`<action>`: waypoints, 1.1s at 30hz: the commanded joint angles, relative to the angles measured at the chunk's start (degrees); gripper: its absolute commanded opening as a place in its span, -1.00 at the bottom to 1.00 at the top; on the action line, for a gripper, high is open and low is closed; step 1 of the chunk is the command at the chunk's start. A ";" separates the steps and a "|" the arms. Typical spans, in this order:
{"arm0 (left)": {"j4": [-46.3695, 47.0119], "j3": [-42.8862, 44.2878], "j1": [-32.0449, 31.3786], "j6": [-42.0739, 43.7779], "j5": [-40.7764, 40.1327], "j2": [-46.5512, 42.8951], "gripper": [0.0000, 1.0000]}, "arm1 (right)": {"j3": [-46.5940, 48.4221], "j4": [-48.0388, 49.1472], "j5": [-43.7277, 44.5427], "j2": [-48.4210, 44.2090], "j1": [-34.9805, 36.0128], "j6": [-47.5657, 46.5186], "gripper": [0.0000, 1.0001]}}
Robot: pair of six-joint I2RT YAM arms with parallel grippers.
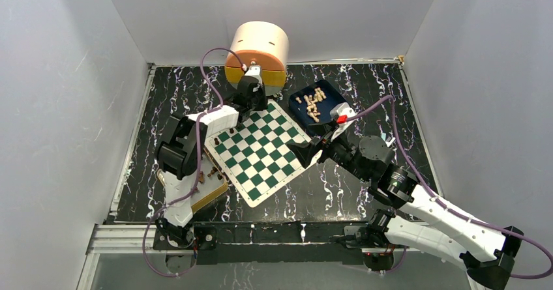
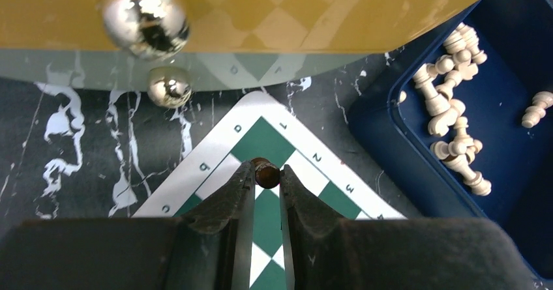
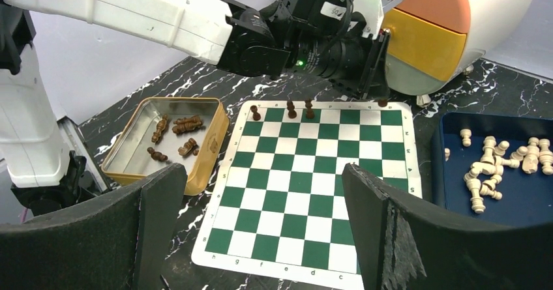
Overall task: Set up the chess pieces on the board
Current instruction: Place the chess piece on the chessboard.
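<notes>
Board (image 3: 280, 270) border letters h–c, digits 1–3

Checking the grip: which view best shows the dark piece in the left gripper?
Left wrist: the dark piece sits close-up between the left gripper's fingers, over the board's corner. Right wrist shows it small and distant under the gripper; the top view hides it behind the arm.

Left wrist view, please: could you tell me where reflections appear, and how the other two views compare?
Left wrist view: the glossy yellow base mirrors the board, and the chrome ball shows bright highlights. Right wrist view: the right pincer looms dark and soft-edged; the board is crisp. Top external view: even lighting, soft shadows.
</notes>
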 commanded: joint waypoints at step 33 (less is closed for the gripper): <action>2.28 7.23 -1.63 0.80 -2.29 8.48 -0.84 | 2.68 1.39 3.17 -1.08 -0.06 0.01 0.97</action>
